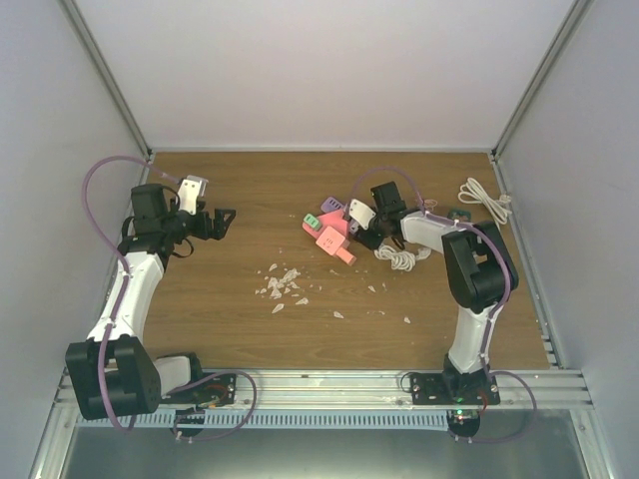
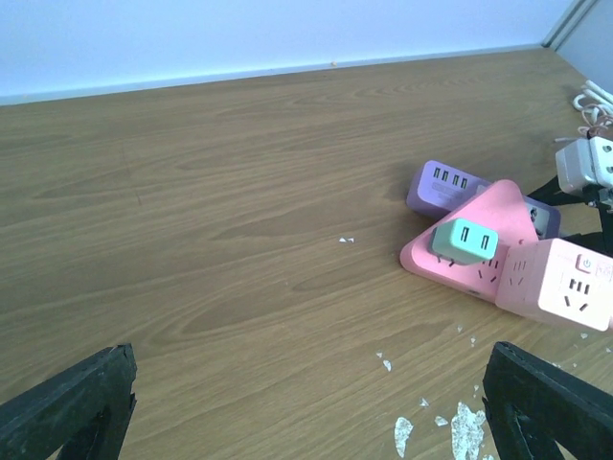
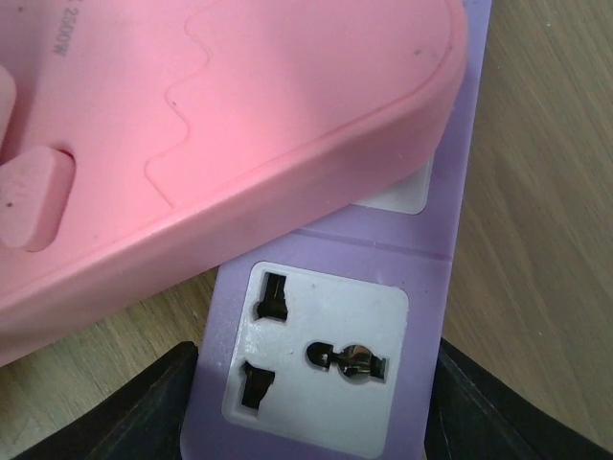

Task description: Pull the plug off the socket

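Observation:
The socket [image 1: 343, 253] [image 2: 565, 283] is a pink triangular block with outlet holes. A mint-green plug [image 2: 465, 240] [image 1: 311, 220] sits in the pink block's face. Under them lies the purple power strip [image 2: 442, 184] [image 3: 326, 345]. My right gripper [image 1: 365, 233] [image 3: 311, 393] reaches the strip's end, its black fingers [image 3: 144, 412] pressed against both long sides of the strip. My left gripper [image 1: 222, 222] [image 2: 306, 402] hangs wide open over bare wood, well left of the pile.
White paper scraps [image 1: 284, 284] [image 2: 465, 426] litter the table's middle. A coiled white cord [image 1: 400, 257] lies by the right arm, and another white cable [image 1: 485, 198] at the back right. Grey walls enclose the table on three sides.

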Robot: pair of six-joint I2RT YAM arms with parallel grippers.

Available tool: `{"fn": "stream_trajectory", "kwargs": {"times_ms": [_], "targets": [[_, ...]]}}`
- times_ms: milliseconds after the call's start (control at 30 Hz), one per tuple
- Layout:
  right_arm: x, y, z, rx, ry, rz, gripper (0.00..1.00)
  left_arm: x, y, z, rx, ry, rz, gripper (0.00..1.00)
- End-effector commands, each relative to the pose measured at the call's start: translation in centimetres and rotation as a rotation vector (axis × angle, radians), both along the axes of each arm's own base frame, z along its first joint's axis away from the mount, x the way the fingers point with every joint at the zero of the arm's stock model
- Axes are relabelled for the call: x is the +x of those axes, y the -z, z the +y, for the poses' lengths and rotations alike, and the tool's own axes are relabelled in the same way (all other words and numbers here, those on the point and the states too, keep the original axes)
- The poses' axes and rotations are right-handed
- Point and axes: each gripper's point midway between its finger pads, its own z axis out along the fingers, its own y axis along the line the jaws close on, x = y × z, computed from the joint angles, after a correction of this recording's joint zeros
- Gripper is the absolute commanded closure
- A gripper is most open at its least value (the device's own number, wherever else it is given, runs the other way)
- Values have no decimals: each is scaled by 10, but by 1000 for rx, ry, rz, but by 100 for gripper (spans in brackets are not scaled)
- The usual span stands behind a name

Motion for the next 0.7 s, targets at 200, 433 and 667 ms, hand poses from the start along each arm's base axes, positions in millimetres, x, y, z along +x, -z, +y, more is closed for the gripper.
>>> {"fn": "stream_trajectory", "kwargs": {"times_ms": [200,433,667], "targets": [[-38,-1,43,88,-134,64,62,-4,-8,-5,54,55,-72,1],[-78,0,67,119,-207,130,65,-17,2,-16,88,160,-75,1],[-122,-8,87,161,-333,180,66,-61,3,-50,115,467,-167,1]]}}
